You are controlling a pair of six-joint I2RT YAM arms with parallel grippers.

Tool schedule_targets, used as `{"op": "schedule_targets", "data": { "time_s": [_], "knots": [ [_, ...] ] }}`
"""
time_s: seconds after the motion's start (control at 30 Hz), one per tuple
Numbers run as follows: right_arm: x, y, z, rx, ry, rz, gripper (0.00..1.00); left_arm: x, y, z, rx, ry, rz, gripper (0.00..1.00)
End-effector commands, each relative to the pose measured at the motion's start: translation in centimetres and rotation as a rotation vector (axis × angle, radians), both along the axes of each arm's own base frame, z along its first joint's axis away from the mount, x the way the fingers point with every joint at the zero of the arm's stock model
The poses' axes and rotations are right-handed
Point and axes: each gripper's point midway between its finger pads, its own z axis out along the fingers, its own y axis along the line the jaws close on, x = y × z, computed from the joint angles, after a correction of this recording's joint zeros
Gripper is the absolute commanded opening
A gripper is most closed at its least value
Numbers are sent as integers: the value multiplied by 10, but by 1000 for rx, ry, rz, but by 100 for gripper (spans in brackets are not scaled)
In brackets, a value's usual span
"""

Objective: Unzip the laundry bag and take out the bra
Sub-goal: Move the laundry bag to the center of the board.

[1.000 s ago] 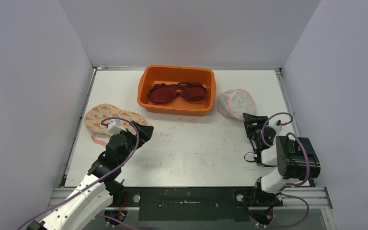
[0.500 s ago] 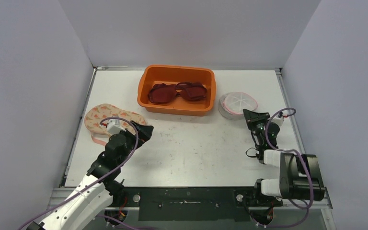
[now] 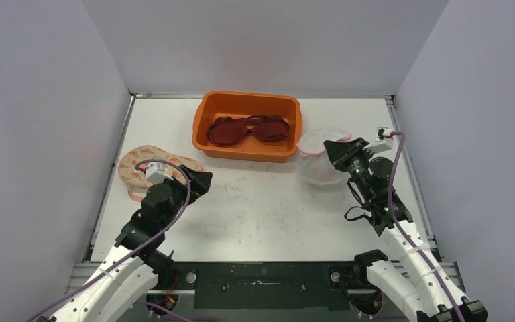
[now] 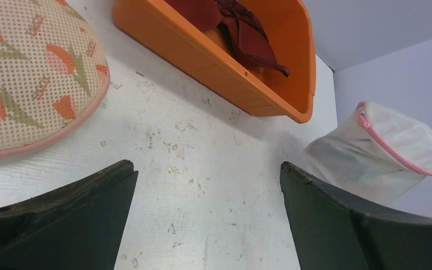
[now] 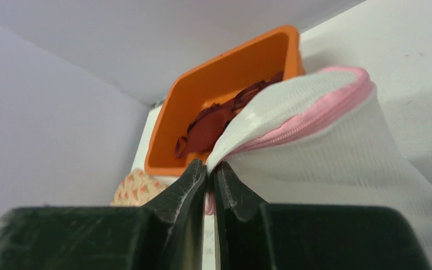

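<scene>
the right gripper [image 5: 209, 169] is clamped on a fold of the white mesh laundry bag [image 5: 337, 163] right at its pink zipper [image 5: 309, 118]. it holds that edge up beside the right end of the orange tub [image 3: 204, 127] while the rest sags toward the table. the bag looks light, limp and a little slippery, so it will likely stretch rather than resist; the small zipper pull (not visible here) seems the place to pinch. the left gripper [image 4: 207, 185] hangs wide open near the floral pouch [image 3: 136, 164], touching nothing.
</scene>
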Motion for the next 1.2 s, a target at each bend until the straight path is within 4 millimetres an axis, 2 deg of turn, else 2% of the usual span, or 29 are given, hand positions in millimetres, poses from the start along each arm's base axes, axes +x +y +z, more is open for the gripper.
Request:
{"op": "schedule_targets", "data": {
  "time_s": [0.0,0.1,0.23,0.37,0.47,0.63,0.87,1.0,1.1,1.17],
  "knots": [
    [-27,39,25,-199,2,214,5,2,-2,36,70,-113,-63,99],
    [-53,78,29,-262,7,462,5,-1,-13,53,94,-177,-146,99],
    [-93,127,30,-270,-17,767,5,-7,-14,73,75,-230,-169,99],
    [-123,164,19,-303,-43,952,5,-19,-13,100,55,-350,-199,99],
    [-133,180,0,-335,-22,1060,5,-24,-10,106,53,-388,-200,99],
    [-118,177,-50,-412,75,1010,5,-29,-19,85,50,-340,-256,100],
    [-110,165,-106,-462,164,954,5,-43,-37,29,-26,-180,-352,100],
    [-104,156,-122,-462,210,912,5,-48,-47,-4,-82,-93,-385,100],
    [-99,148,-123,-458,232,865,6,-50,-56,-22,-146,-60,-408,100],
    [-94,141,-121,-449,245,822,16,-50,-61,-25,-179,-60,-422,100]
  ]
}}
